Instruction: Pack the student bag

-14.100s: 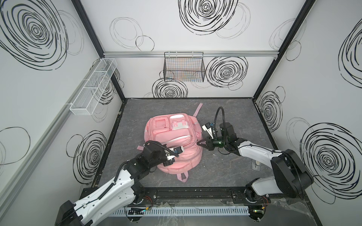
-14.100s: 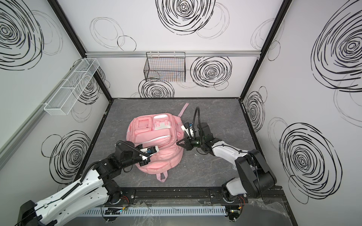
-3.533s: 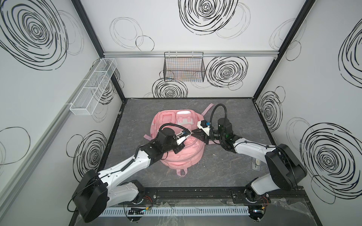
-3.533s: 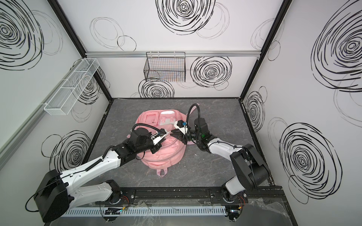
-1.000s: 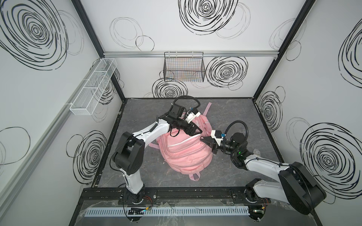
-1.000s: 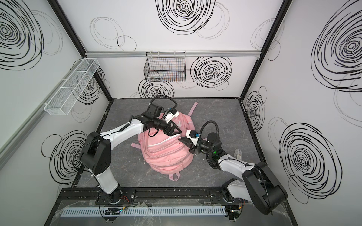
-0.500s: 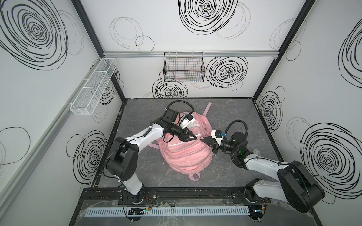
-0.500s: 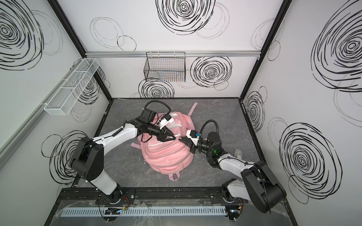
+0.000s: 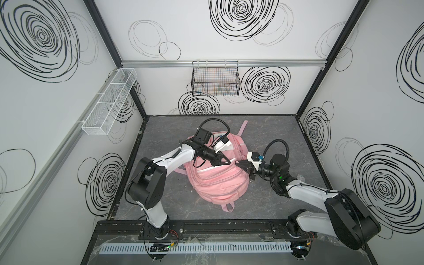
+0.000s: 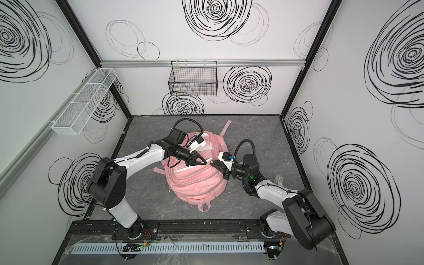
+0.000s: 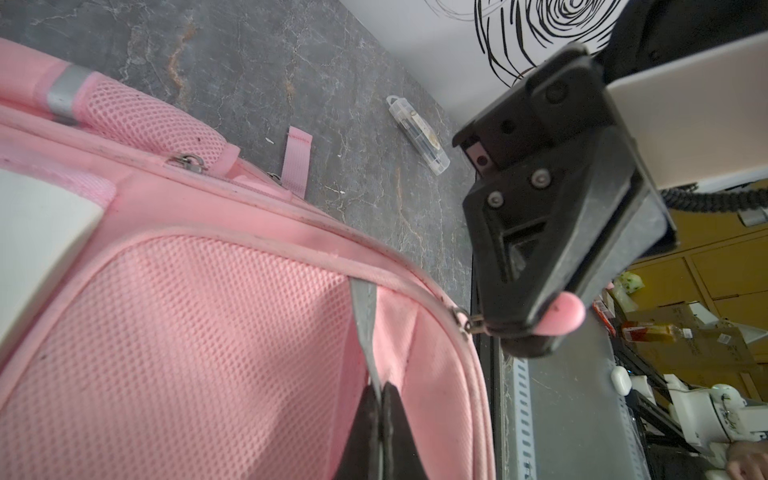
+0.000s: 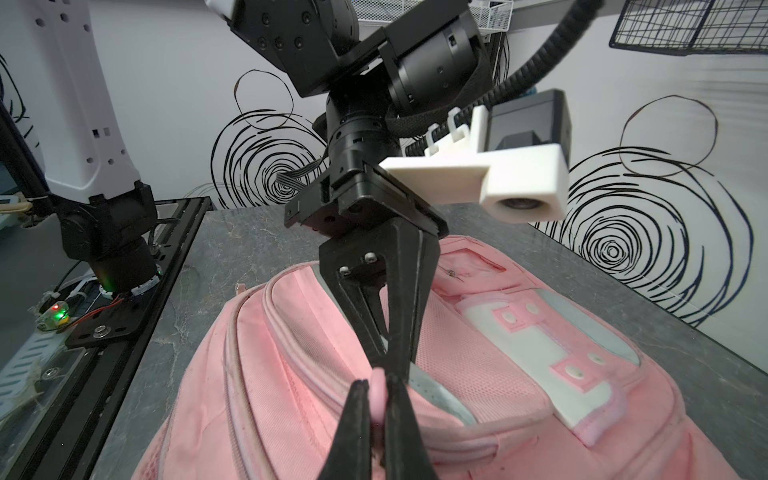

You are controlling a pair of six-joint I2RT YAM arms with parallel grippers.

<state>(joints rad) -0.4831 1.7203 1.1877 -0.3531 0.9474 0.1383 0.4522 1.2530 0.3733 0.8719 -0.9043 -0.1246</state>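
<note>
Bag (image 9: pixel 218 185) lies beneath left hand (image 9: pixel 227 162) gripping grey strip (image 11: pixel 363 307), right hand (image 9: pixel 236 163) gripping zipper pull (image 12: pixel 377 399).

Centre: student bag (image 9: pixel 218 183) on table (image 9: pixel 165 137); bare margins all round; clear case (image 11: pixel 417 135) right.

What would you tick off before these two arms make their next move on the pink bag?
1. Grip on the zipper pull: ok, the right hand is shut on it.
2. Bracing: ok, the left hand is shut on the grey strip of the bag.
3. Bag resting on the table: ok.
4. Whether the zipper is already open: no, it is still shut.
5. Stray clear case apart from the bag: ok, it lies on the table.
</note>
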